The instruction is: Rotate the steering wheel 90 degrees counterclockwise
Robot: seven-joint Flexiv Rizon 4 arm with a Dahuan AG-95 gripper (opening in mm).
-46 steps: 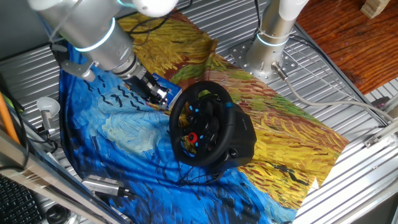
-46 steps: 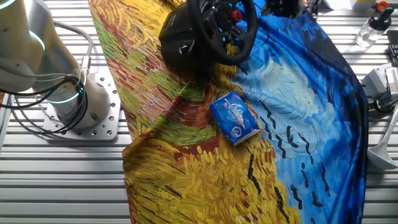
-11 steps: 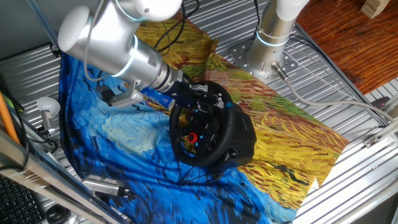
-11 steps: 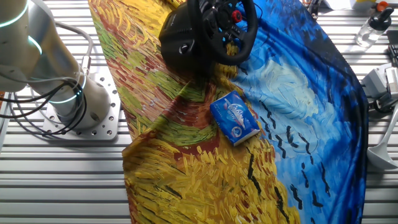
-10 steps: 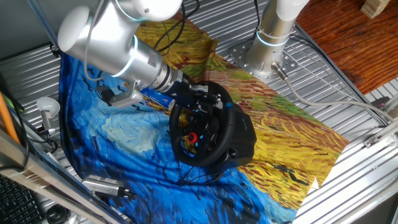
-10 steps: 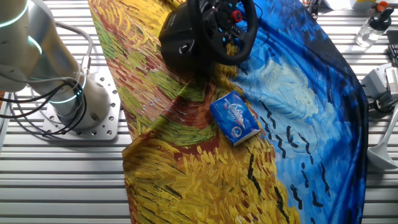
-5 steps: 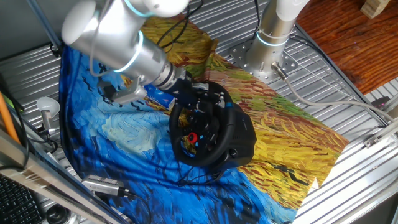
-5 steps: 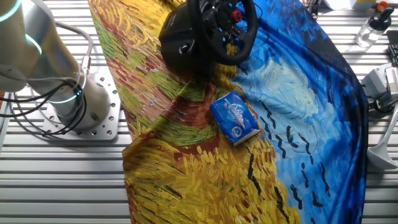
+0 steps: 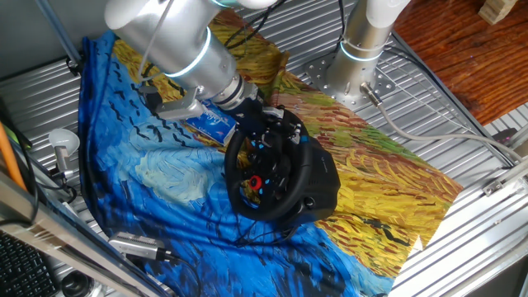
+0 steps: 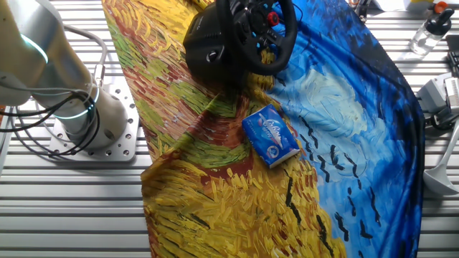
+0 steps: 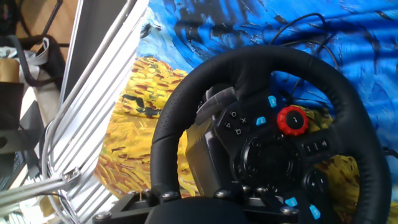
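Observation:
The black steering wheel [image 9: 285, 195] stands on its bulky base [image 9: 323, 186] in the middle of the painted cloth, its face turned to the lower left. Its red hub button [image 9: 254, 181] sits low on the hub, with small blue buttons around it. My gripper [image 9: 264, 124] is at the top of the rim. In the hand view the steering wheel [image 11: 249, 62] fills the frame, its rim runs between the jaws of the gripper [image 11: 196, 210], and the red hub button [image 11: 292, 120] lies to the right. The other fixed view shows only the steering wheel [image 10: 258, 59] at the top edge.
A small blue-and-white box [image 9: 210, 122] lies on the cloth just behind my arm, and shows as the blue-and-white box [image 10: 271, 135] below the wheel from the other side. A second arm's metal base [image 9: 351, 70] stands behind. Cables [image 9: 412, 124] run across the slatted table.
My arm has swung to the right, bringing the gripper across to the top of the rim. The wheel's red button has not shifted.

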